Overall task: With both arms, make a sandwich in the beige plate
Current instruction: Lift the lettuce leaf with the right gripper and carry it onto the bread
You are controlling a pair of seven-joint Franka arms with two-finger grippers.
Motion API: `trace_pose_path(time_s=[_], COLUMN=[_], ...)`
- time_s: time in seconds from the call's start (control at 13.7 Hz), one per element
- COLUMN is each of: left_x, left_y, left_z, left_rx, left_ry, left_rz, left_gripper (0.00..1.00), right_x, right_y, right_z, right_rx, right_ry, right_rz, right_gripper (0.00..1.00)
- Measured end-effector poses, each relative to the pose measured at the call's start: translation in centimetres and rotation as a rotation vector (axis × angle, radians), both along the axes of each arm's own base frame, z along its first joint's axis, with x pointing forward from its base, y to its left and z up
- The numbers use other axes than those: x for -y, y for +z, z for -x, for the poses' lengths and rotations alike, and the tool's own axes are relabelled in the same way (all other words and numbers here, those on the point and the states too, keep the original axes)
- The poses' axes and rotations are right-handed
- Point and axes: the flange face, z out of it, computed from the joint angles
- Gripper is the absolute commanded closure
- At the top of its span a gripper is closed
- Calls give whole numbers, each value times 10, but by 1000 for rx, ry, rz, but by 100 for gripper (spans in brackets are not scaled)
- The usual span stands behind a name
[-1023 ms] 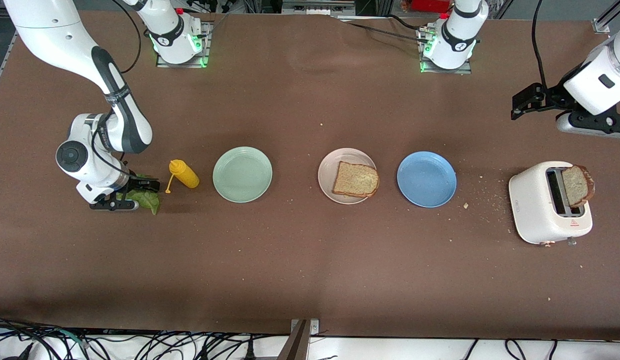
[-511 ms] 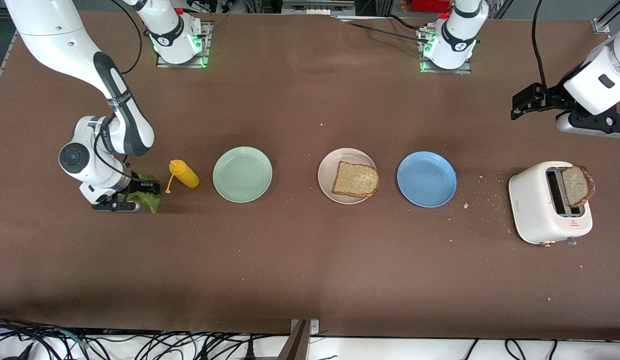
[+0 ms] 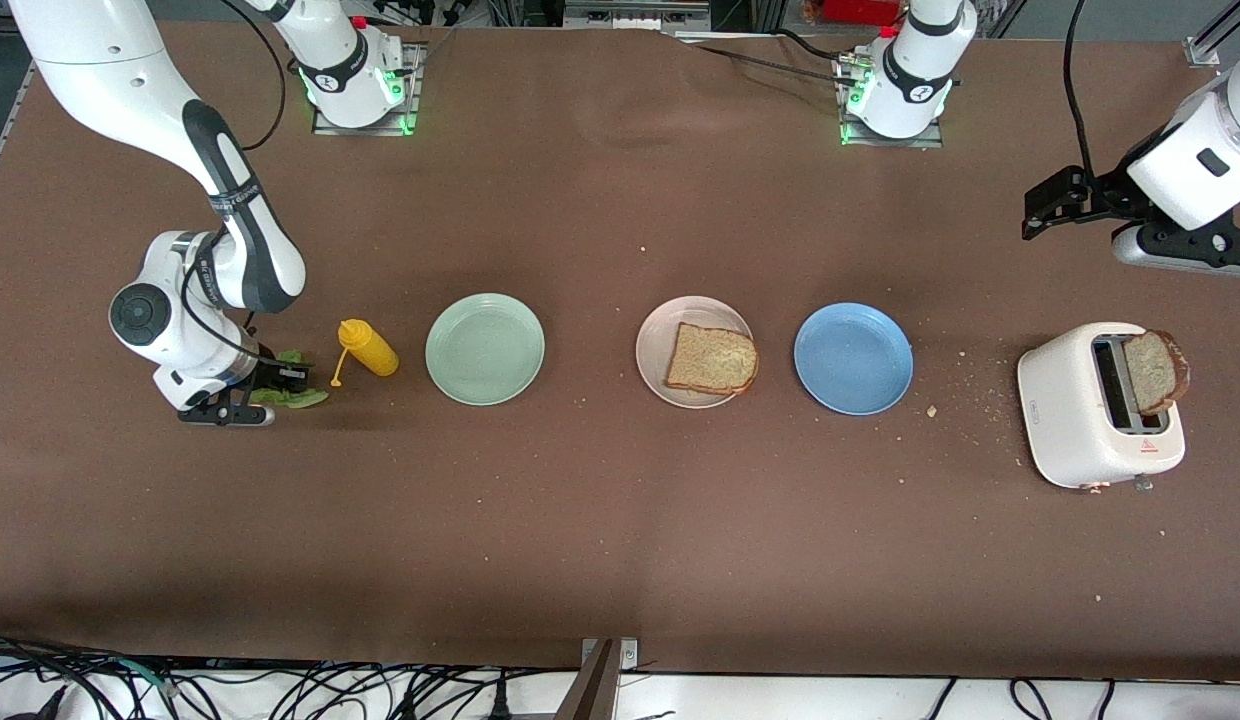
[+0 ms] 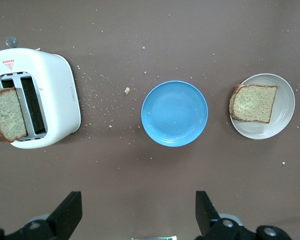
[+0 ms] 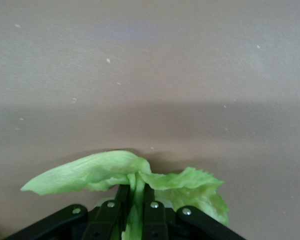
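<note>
**Right gripper pinches the lettuce**

The right gripper (image 5: pixel 135 200) is down at the table at the right arm's end, its fingers pressed together on the lettuce leaf (image 5: pixel 105 170), just beside the yellow squeeze bottle (image 3: pixel 366 348). One bread slice (image 3: pixel 711 359) lies on the beige plate (image 3: pixel 655 350), between the green plate (image 3: pixel 485 349) and the blue plate (image 3: pixel 853 358). A second slice (image 3: pixel 1155 371) stands in the toaster (image 3: pixel 1065 400). The left gripper (image 4: pixel 137 212) waits high over the table, fingers spread.

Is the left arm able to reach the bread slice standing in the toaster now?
Probably yes. The left pincer is open and empty, the bread slice sticks up from the toaster, and nothing covers it.
</note>
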Motion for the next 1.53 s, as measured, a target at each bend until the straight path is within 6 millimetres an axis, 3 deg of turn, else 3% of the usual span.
trace_pose_path(time_s=[0.15,0.37,0.51,0.66,0.88,1.02,1.17,1.31,1.53], left_x=[0,0,0,0,0,0,0,0,0], left_y=[0,0,0,0,0,0,0,0,0], left_z=[0,0,0,0,0,0,0,0,0], left_rx=[0,0,0,0,0,0,0,0,0], left_ry=[0,0,0,0,0,0,0,0,0], left_rz=[0,0,0,0,0,0,0,0,0], left_gripper=[0,0,0,0,0,0,0,0,0], right_x=[-7,-19,-40,-70,-143,-211,-289,-354,-415], right_y=[26,99,148,193,245,255,245,223,170], right_z=[-10,-25,-29,-28,-18,-1,25,42,49], right_rx=[-24,-62,-80,-92,-102,-99,-88,-35,21], right_ry=[29,76,123,174,282,393,495,528,507], right_rz=[12,42,64,80,71,53,34,-10,-162], right_gripper=[100,100,100,100,100,100,100,100,100])
